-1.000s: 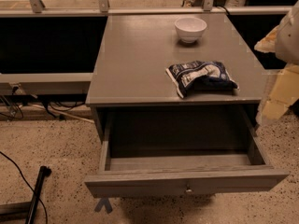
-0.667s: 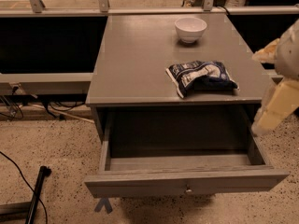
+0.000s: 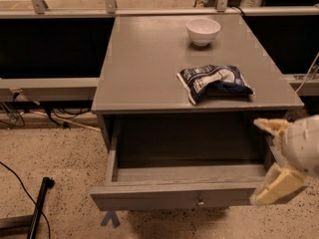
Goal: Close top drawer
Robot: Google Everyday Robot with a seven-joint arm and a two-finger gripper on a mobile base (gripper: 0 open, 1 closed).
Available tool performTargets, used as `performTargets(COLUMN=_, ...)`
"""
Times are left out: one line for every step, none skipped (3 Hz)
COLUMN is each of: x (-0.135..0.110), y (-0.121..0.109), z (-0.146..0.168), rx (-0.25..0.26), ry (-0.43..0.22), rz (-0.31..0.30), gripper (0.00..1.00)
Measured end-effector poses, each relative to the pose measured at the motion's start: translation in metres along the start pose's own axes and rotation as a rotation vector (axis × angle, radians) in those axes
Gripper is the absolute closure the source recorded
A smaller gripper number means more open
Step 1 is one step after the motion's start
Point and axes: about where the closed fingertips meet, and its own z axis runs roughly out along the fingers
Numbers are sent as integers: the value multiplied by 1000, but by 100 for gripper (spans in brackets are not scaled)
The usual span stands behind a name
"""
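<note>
The top drawer (image 3: 164, 199) of the grey cabinet stands pulled far out. Its long front panel faces me, with a small round metal knob (image 3: 200, 201) at centre. The deep box behind the panel looks empty. My gripper (image 3: 267, 157) is at the drawer's right end, low in the view. Its two cream fingers are spread apart, one fingertip (image 3: 269, 125) up by the cabinet's right side and one (image 3: 275, 186) overlapping the right end of the front panel. It holds nothing.
On the grey cabinet top (image 3: 144, 68) lie a dark blue snack bag (image 3: 214, 82) near the front right and a white bowl (image 3: 203, 31) at the back. A black pole (image 3: 39, 203) and cables lie on the speckled floor at left. Railings run behind.
My gripper has dropped down and to the left, from beside the cabinet top to the right end of the drawer front. The drawer has not moved.
</note>
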Motion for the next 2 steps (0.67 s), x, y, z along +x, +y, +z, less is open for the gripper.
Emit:
performTargets(x=45, y=29, z=34, rx=46, ry=-55, rz=21, gripper=0)
performTargets(x=84, y=52, z=52, rx=55, ry=-46, rz=28, gripper=4)
